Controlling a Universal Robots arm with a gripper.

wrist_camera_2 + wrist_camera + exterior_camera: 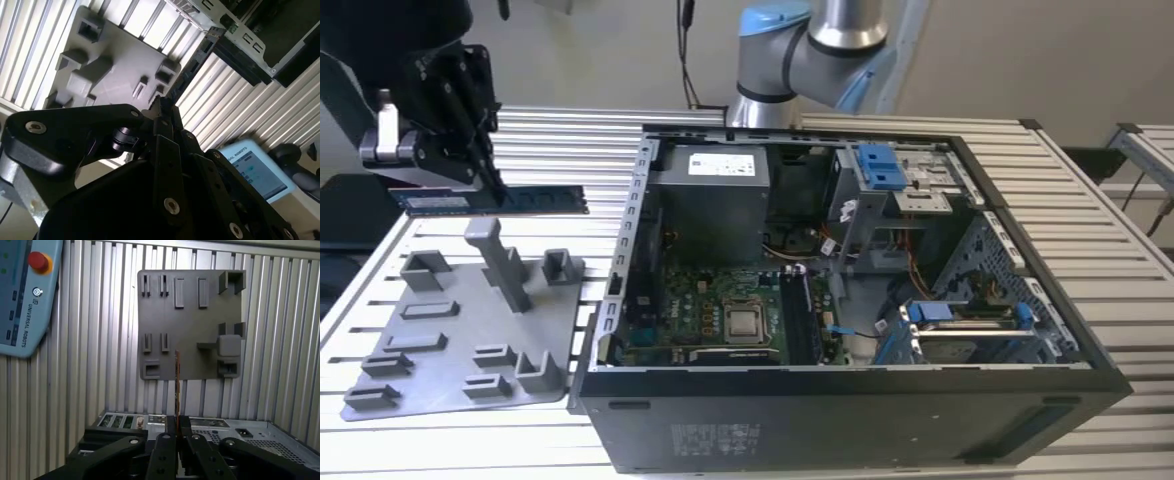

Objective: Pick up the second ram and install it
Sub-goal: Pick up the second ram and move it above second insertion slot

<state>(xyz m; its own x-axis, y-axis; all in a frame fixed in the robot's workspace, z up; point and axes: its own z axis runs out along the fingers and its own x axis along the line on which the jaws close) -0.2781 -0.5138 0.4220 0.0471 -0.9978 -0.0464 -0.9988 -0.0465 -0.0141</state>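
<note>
Black pincer (pixel 491 185), dark ram (pixel 534 200), grey plate (pixel 554 320), green circuit board (pixel 700 300)

- The ribbed metal surface (pixel 587 150) carries two things.
- A grey plate (pixel 454 322) with upright posts lies flat at the exterior view's left.
- An open computer case (pixel 854 425) lies just beside it, to the right.

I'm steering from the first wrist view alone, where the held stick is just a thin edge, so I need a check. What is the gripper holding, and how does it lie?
Observer: In the exterior view the gripper is shut on the second ram, a long, thin, dark memory stick, held level.
Operator: Is it clear of the fixture?
Observer: It hangs above the grey plastic fixture plate, with a gap to the tallest upright post.
Operator: And the computer?
Observer: The open black computer case lies to the exterior view's right of the plate, its green circuit board exposed.
</note>
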